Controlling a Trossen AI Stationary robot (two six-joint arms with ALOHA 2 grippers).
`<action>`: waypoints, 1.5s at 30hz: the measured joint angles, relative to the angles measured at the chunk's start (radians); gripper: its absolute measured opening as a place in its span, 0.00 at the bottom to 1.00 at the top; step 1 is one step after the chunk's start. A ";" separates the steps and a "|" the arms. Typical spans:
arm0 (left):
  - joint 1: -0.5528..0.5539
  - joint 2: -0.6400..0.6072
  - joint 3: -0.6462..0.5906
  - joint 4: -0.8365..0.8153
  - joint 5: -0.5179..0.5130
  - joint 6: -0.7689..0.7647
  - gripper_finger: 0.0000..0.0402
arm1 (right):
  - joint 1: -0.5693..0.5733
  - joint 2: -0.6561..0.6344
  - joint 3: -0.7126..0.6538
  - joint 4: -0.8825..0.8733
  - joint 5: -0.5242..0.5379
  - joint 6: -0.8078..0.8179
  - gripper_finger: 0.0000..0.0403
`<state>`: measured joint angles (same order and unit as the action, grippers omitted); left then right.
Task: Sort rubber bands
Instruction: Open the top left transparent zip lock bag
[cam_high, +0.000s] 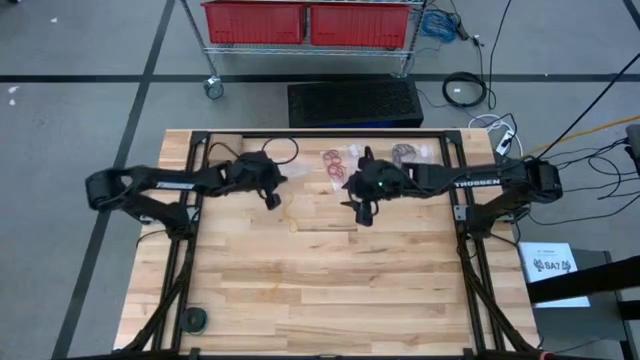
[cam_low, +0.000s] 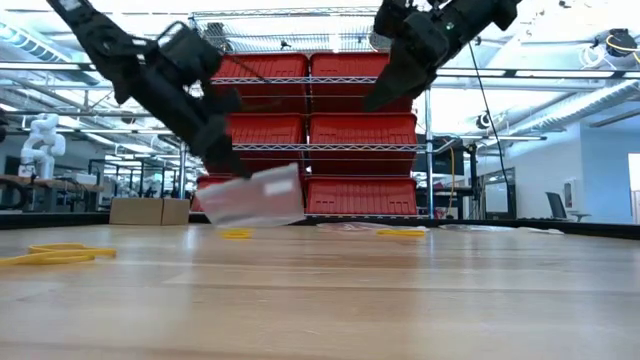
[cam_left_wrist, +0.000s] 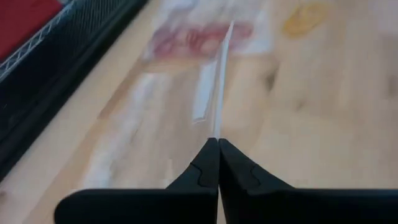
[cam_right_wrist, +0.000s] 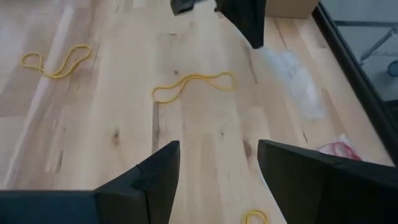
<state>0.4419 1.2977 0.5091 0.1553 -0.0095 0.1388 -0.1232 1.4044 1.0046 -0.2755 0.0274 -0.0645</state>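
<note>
**Left pincer clamps a bag edge, yellow bands wait on the wood**

The left gripper has its fingers pressed flat together, and pinched between them is the thin edge of a clear plastic bag — in the low view it hangs lifted off the table, tilted, just below the fingertips. The right gripper hovers above the table with its fingers spread and nothing between them.

Now the relation that matters, as I judge it: a yellow rubber band lies straight ahead of the right gripper, stretched into a long, wavy loop whose long axis runs across the gripper's line of reach rather than along it. It lies on the bare wood between the two arms, close to the left fingertips, yet the right gripper is the free one.

The count in the right wrist view: three yellow bands, that loop, a second yellow band well off to one side, and a small yellow band just beside the right fingers. From above, a cluster of red bands sits at the far edge — too tangled to count.
</note>
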 joint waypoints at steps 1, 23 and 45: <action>-0.008 -0.021 0.000 0.000 0.008 -0.010 0.01 | 0.014 0.000 0.000 0.001 0.018 0.000 0.52; -0.078 -0.113 0.002 0.084 0.169 -0.028 0.00 | 0.091 0.084 -0.001 0.161 0.078 0.055 0.52; -0.122 -0.104 0.002 0.128 0.223 -0.027 0.00 | 0.091 0.119 0.112 0.101 0.128 0.142 0.52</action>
<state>0.3199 1.1934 0.5110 0.2832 0.2131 0.1116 -0.0322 1.5235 1.1165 -0.1747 0.1549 0.0780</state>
